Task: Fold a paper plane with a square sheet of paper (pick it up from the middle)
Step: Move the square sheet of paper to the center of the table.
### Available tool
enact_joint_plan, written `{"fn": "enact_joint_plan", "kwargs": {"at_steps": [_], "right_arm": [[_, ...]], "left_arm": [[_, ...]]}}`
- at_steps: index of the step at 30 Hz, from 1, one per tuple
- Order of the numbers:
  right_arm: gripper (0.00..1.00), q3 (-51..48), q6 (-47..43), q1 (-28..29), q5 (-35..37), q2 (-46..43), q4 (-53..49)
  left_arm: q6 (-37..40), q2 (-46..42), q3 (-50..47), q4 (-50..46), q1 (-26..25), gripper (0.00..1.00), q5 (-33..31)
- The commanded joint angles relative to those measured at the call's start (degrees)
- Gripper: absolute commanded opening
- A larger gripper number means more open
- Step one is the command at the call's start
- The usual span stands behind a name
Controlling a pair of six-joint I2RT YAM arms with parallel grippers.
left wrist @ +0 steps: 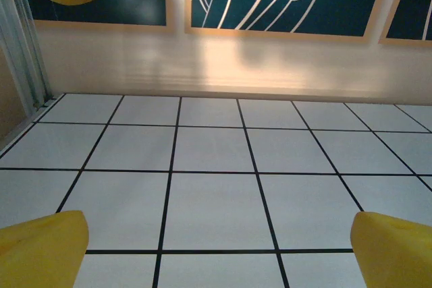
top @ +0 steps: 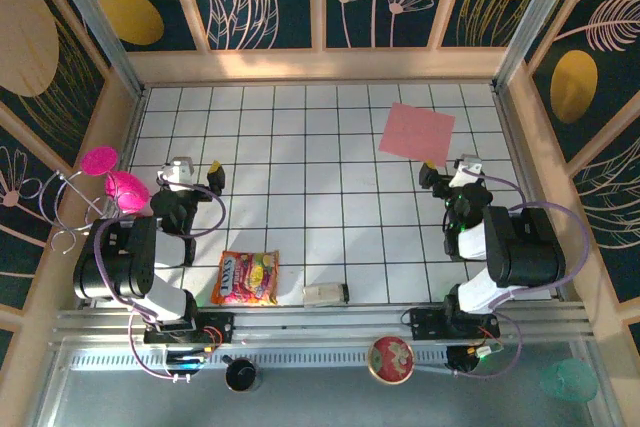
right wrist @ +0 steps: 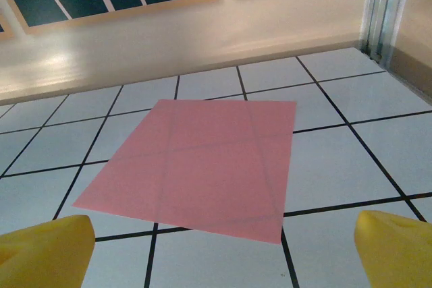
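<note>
The square sheet of paper — salmon-pink, thin, faintly creased — lies flat and unfolded on the white tiled table, toward its far right, turned slightly askew to the grid.

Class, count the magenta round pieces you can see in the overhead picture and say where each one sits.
2. One magenta round piece with wire loops sits off the white tiled table's left edge; the other lies just nearer, beside the left arm, which might hide more.
</note>
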Motion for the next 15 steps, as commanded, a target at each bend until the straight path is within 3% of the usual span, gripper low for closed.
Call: {"fn": "enact_joint_plan", "kwargs": {"at_steps": [1,10,15], "right_arm": [[0.99,0.88,-1.10,-0.18,-0.11,0.39,1.05],[0.99,0.91,-1.07,-0.26,-0.29,0.44,0.92],[0.99,0.94,-0.94,-0.37,-0.55,0.43,0.97]], "left_arm": [[0.94,0.32,0.25,1.35,0.07,0.99,1.30],[0.89,0.43,-0.07,2.21,0.13,0.99,1.65],[-1.68,0.24,0.26,1.08,0.13,0.99,-6.17]]}}
